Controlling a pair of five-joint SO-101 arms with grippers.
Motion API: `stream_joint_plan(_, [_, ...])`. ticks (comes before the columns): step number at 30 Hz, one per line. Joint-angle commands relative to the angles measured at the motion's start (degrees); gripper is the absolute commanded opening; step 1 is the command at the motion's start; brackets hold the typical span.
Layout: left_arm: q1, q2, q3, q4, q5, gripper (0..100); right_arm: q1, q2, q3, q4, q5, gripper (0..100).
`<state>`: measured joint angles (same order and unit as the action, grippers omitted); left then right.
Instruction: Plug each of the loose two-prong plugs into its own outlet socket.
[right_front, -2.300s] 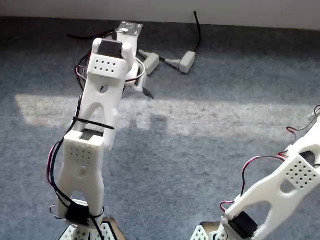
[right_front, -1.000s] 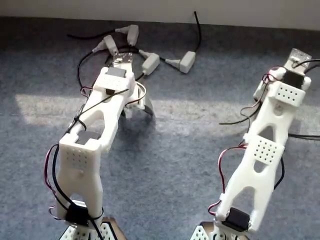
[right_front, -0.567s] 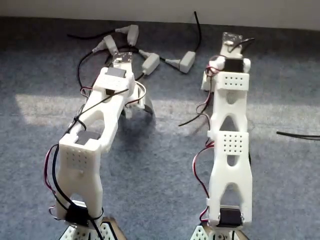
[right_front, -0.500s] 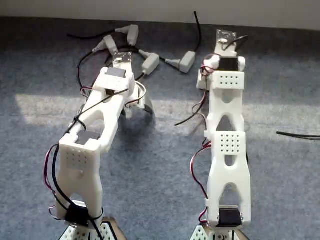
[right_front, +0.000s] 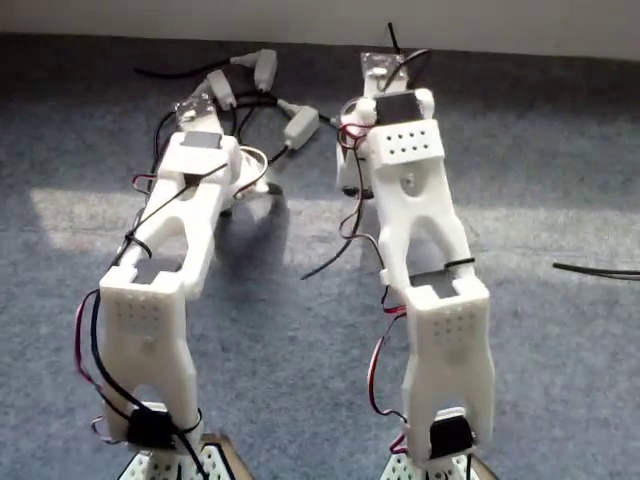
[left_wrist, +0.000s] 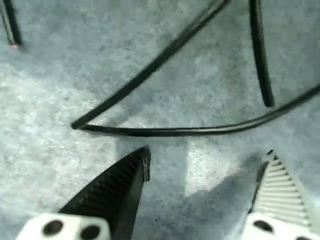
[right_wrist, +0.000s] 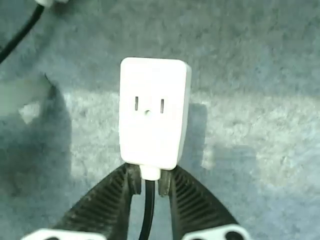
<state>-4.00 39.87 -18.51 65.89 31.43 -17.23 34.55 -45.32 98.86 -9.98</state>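
My right gripper (right_wrist: 148, 182) is shut on the cord end of a white outlet socket (right_wrist: 154, 117), which hangs just above the grey carpet with its two slots facing the camera. In the high view the right arm (right_front: 405, 150) stands at the middle back. Three white cord ends lie at the back left: one (right_front: 265, 68) farthest away, one (right_front: 220, 90) beside the left arm's head and one (right_front: 300, 125) between the arms. My left gripper (left_wrist: 207, 157) is open over bare carpet, with thin black cables (left_wrist: 165, 131) just ahead of its fingers.
Grey carpet (right_front: 560, 180) covers the whole table. A loose black cable (right_front: 595, 270) comes in from the right edge. A pale wall strip (right_front: 500, 20) runs along the back. Black cords loop around the left arm's head.
The right arm has swung from the far right to the middle back and picked up the outlet socket. The left arm has shifted a little to the left.
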Motion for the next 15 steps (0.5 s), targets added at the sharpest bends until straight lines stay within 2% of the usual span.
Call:
stream_joint_plan(1, [-5.6, -1.8, -0.5, -1.1, 3.4, 35, -2.9, -13.8, 16.0, 2.0, -0.1, 0.6])
stream_joint_plan(8, [-6.7, -1.8, -0.5, -1.0, 4.4, 35, -10.9, -21.6, 36.0, 1.0, 4.7, 1.0])
stream_joint_plan(15, [-7.3, -1.8, -0.5, -1.0, 4.4, 35, -13.7, -22.0, 48.6, -7.0, 6.9, 15.2])
